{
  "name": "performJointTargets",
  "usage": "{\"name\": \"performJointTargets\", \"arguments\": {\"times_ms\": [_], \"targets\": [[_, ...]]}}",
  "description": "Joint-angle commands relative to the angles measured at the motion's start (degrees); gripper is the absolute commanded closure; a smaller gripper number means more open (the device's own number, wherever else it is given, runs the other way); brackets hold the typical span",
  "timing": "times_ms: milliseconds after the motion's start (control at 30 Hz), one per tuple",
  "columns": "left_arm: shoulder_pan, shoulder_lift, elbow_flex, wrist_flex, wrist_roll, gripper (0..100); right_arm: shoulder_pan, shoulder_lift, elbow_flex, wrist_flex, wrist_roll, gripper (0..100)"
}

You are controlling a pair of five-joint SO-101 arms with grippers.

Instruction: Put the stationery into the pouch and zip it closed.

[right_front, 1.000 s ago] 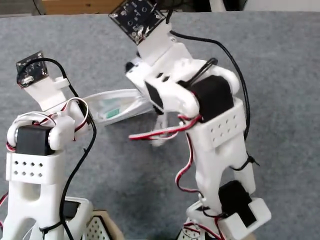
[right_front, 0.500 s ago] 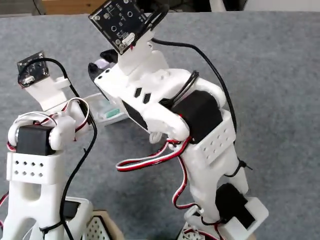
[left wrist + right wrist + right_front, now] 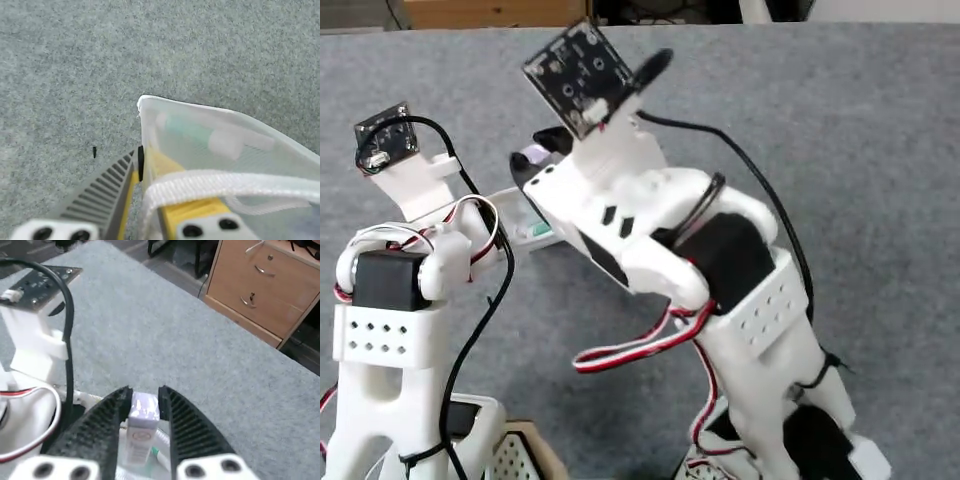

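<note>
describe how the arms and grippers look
The left arm and right arm are white plastic shells with black motors, black cables and red-and-white wires. The left gripper has one grey ribbed finger and one yellow; the right gripper has two black ribbed fingers.

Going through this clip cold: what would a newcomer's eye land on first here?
The right gripper catches the eye first: it is shut on a small white stick with a lavender cap, held over the pouch. Next comes the left gripper, pinching that translucent pouch's corner on the grey table, with a green-and-white pen already inside.
</note>
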Motion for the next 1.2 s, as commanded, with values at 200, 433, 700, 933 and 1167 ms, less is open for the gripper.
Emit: {"name": "performJointTargets", "arguments": {"times_ms": [200, 433, 700, 933, 1167], "targets": [[-0.31, 0.88, 1.27, -0.97, 0.53, 97, -0.26, -9.45, 14.29, -10.37, 0.0, 98.5], [-0.31, 0.88, 1.27, -0.97, 0.53, 97, -0.26, -9.45, 14.11, -10.55, 0.0, 98.2], [-0.31, 0.88, 1.27, -0.88, 0.53, 97, -0.26, -9.45, 14.11, -10.55, 0.0, 84.5], [-0.31, 0.88, 1.27, -0.97, 0.53, 97, -0.26, -9.45, 14.11, -10.55, 0.09, 84.8], [-0.31, 0.88, 1.1, -0.97, 0.53, 97, -0.18, -9.8, 12.79, -9.93, 1.14, 84.8]]}}
